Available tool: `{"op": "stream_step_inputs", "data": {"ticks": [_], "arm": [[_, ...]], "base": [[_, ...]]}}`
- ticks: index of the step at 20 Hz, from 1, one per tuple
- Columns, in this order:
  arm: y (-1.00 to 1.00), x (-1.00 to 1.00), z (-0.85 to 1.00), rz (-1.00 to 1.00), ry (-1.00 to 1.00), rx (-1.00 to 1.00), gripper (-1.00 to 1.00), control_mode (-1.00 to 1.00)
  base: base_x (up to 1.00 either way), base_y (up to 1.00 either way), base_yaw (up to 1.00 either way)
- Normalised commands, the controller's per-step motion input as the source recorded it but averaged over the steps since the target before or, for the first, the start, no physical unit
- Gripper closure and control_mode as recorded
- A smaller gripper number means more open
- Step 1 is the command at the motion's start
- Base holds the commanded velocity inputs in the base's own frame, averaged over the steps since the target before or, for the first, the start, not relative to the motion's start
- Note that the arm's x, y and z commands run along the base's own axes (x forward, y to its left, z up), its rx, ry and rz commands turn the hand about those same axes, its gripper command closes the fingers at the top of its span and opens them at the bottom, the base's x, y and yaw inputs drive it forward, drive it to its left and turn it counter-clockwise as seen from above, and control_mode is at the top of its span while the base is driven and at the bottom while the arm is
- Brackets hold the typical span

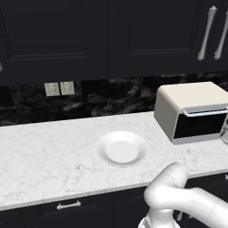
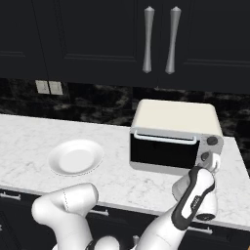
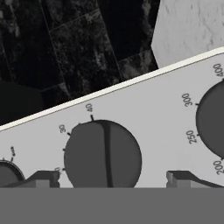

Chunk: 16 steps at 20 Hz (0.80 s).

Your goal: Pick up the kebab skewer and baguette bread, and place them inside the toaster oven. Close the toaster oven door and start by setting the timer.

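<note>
Left base view: sitting at the right of the marble counter [image 1: 44, 151], the toaster oven [image 1: 191, 111], door [image 1: 200, 127] shut, beside a bare white plate [image 1: 122, 149].

Right base view: hovering at the oven's knobs, the gripper [image 2: 213, 163].

Hand view: straddling the timer dial [image 3: 103, 155], fingertips [image 3: 43, 178] spread wide, gripping nothing.

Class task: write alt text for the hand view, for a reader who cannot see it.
A dark round timer knob on the toaster oven's pale control panel sits between the open pincer's two fingertips. A second knob with temperature numbers is at the right.
</note>
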Motion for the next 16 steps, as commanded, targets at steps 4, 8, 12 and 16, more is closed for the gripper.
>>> {"op": "stream_step_inputs", "data": {"ticks": [4, 8, 12, 16], "arm": [[-0.10, 0.00, 0.00, -0.01, -0.02, 0.00, -1.00, -1.00], [-0.07, 0.00, 0.03, 0.00, 0.00, 0.00, -1.00, -1.00], [0.00, 0.00, 0.15, 0.00, 0.00, -0.01, -1.00, -1.00], [0.00, 0.00, 0.08, -0.01, 0.00, -0.03, -1.00, -1.00]], "base": [[0.00, 0.00, 0.00], [0.00, 0.00, 0.00], [0.00, 0.00, 0.00], [0.00, 0.00, 0.00]]}}
